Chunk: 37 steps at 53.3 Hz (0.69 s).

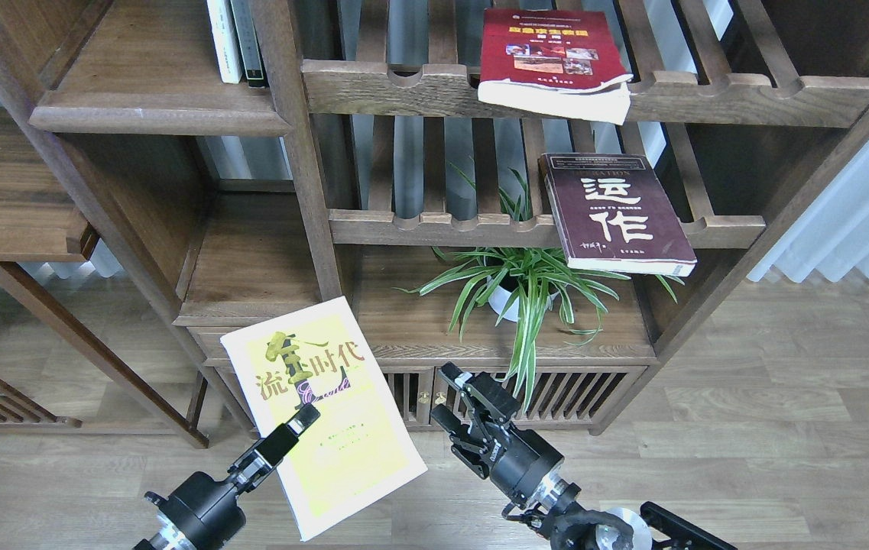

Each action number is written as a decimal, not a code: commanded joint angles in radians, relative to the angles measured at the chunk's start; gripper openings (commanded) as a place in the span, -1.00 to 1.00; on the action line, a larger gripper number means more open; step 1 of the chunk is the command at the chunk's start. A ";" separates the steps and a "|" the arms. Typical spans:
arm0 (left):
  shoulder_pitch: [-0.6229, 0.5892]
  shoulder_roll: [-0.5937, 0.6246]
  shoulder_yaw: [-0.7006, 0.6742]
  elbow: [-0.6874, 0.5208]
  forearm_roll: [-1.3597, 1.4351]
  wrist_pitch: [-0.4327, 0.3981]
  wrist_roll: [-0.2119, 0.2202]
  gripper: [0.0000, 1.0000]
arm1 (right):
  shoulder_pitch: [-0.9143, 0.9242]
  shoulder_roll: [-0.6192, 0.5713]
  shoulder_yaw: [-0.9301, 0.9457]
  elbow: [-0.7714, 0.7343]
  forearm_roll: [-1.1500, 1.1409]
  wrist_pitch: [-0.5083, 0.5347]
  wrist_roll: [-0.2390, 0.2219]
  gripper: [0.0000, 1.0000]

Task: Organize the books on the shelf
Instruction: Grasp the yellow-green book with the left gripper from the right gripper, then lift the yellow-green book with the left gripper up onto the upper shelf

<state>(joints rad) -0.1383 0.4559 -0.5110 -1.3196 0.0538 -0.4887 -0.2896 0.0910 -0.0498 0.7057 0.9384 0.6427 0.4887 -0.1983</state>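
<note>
Yellow-green paperback [325, 409] with a dark title sits low in the frame, left of centre, tilted with its top edge toward the cabinet and in front of the cabinet's lower left corner. Left gripper [298, 425] is closed on it: one finger lies across the cover at the book's left edge, the other is hidden beneath. Right gripper [455, 393] stands apart from that book, to its right at lower centre, fingers spread with nothing between them.

Maroon paperback [614, 212] with large white characters lies flat on the middle slatted rack [434, 225], right of centre, its near corner overhanging the notched front rail. Red paperback [552, 61] with small photos lies on the upper slatted rack [403, 88] at top centre, its page edge projecting past the rail.

Solid dark-brown shelf [151, 114] with a moulded front edge occupies the upper left; two thin upright books [235, 38], one white-spined and one dark, stand at its right end against the post. A potted plant [522, 283] stands on the cabinet top below the maroon paperback
</note>
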 commanded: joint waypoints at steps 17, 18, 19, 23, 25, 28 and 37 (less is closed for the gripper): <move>0.006 0.015 -0.156 -0.003 0.012 0.000 0.273 -1.00 | 0.024 -0.001 0.000 -0.016 -0.011 0.000 0.000 0.89; 0.006 0.015 -0.164 -0.003 0.011 0.000 0.279 -1.00 | 0.024 -0.002 0.000 -0.015 -0.011 0.000 0.000 0.89; 0.006 0.015 -0.170 -0.003 0.011 0.000 0.283 -1.00 | 0.024 -0.002 0.000 -0.016 -0.011 0.000 0.000 0.89; 0.008 0.015 -0.231 -0.007 0.009 0.000 0.314 -1.00 | 0.027 -0.004 0.000 -0.016 -0.012 0.000 0.000 0.89; 0.008 0.015 -0.253 -0.010 0.009 0.000 0.314 -1.00 | 0.029 -0.004 0.000 -0.015 -0.012 0.000 0.000 0.89; 0.008 0.010 -0.280 -0.016 0.004 0.000 0.311 -1.00 | 0.030 -0.002 0.000 -0.016 -0.012 0.000 0.000 0.89; -0.001 0.009 -0.334 -0.021 0.001 0.000 0.311 -1.00 | 0.041 0.004 -0.002 -0.027 -0.014 0.000 0.000 0.89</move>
<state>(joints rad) -0.1331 0.4688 -0.8097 -1.3383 0.0570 -0.4887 0.0214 0.1238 -0.0502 0.7056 0.9192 0.6295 0.4887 -0.1978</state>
